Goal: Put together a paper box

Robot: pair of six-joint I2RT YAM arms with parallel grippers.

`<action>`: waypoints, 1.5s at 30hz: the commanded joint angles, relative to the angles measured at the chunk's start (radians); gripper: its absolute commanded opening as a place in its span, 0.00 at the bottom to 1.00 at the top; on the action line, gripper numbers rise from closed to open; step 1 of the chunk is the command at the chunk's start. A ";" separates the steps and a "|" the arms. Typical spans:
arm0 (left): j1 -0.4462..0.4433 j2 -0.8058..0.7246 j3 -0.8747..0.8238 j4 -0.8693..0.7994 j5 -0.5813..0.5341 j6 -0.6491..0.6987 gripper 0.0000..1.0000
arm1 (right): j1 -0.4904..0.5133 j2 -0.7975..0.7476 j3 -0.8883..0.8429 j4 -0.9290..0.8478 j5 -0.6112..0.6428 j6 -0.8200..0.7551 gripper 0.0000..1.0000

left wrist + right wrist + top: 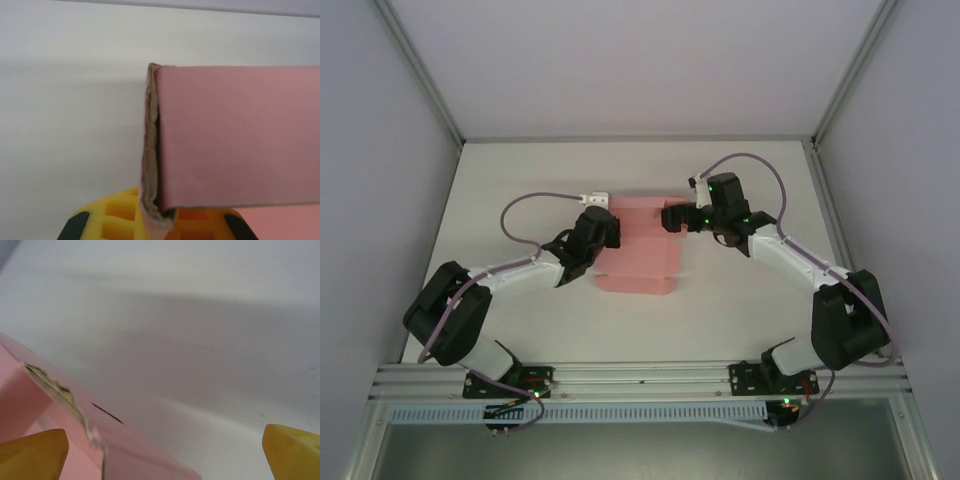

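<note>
Matte pink thin-card paper box [640,262] — sharply creased, frayed brownish edge

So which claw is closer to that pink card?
Left. The left gripper is clamped on the left edge of the paper box, so it touches it. The right gripper stands open at the far right corner, just alongside.

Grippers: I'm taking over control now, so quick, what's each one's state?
Left gripper: shut on the paper box at its folded edge.
Right gripper: open, jaws wide, holding nothing.
</note>
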 commanded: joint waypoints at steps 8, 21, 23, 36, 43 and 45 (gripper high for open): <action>-0.020 0.000 -0.017 0.047 0.031 -0.092 0.00 | 0.001 -0.110 -0.175 0.311 0.026 0.147 1.00; -0.001 -0.055 -0.021 0.000 -0.020 -0.143 0.00 | 0.000 -0.421 -0.373 -0.023 0.293 0.130 1.00; 0.000 -0.054 -0.015 -0.007 -0.021 -0.145 0.00 | 0.000 -0.427 -0.392 -0.029 0.317 0.123 1.00; -0.001 -0.040 -0.005 -0.006 0.016 -0.116 0.00 | -0.005 -0.275 -0.320 0.097 0.401 0.063 1.00; -0.001 -0.022 -0.001 -0.006 0.024 -0.125 0.00 | -0.005 -0.235 -0.277 0.205 0.278 0.002 1.00; -0.002 -0.016 0.002 -0.007 0.026 -0.128 0.00 | -0.005 -0.221 -0.267 0.222 0.240 0.000 1.00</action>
